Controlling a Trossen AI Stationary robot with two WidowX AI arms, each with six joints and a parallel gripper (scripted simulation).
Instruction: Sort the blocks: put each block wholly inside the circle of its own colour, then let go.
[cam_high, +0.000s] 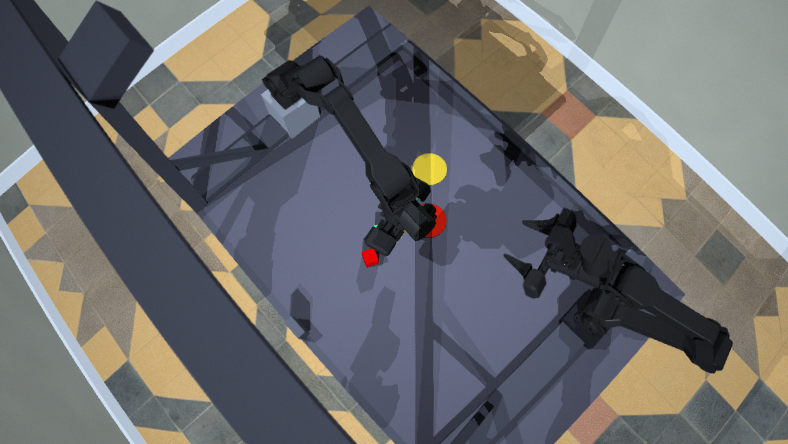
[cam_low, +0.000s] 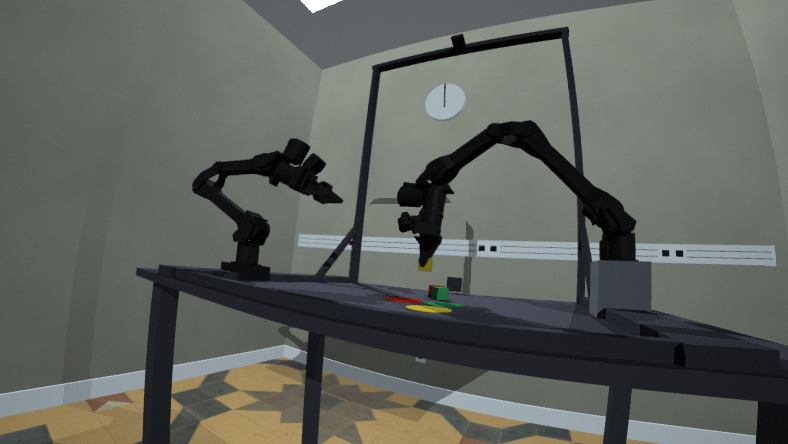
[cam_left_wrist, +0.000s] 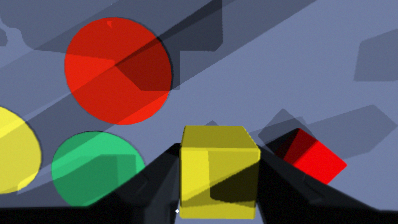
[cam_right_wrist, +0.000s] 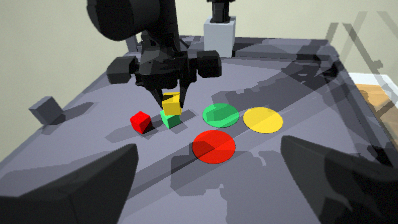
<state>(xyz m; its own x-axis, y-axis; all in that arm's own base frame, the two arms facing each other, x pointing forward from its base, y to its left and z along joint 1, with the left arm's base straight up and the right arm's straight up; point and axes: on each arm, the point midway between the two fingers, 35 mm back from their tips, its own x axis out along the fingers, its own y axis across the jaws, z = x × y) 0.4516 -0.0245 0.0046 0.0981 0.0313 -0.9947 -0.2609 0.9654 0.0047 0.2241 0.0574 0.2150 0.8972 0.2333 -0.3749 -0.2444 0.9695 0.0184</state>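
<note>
At the centre of the exterior view, the left gripper (cam_high: 409, 234) (cam_low: 424, 263) (cam_left_wrist: 215, 151) (cam_right_wrist: 172, 107), part closed, grips the yellow block (cam_low: 426, 266) (cam_left_wrist: 219, 180) (cam_right_wrist: 172, 104) above the table. The wide-open right gripper (cam_high: 513, 239) (cam_low: 340, 200) (cam_right_wrist: 209, 147) holds nothing. No block is sorted: red (cam_high: 370, 257) (cam_low: 432, 289) (cam_left_wrist: 320, 160) (cam_right_wrist: 141, 122) and green (cam_low: 439, 293) (cam_right_wrist: 170, 119) sit left of the circles in the right wrist view.

Open space separates red block (cam_high: 370, 258) (cam_low: 432, 289) (cam_left_wrist: 320, 159) (cam_right_wrist: 141, 122) from red circle (cam_high: 438, 221) (cam_low: 403, 300) (cam_left_wrist: 118, 71) (cam_right_wrist: 214, 147).
</note>
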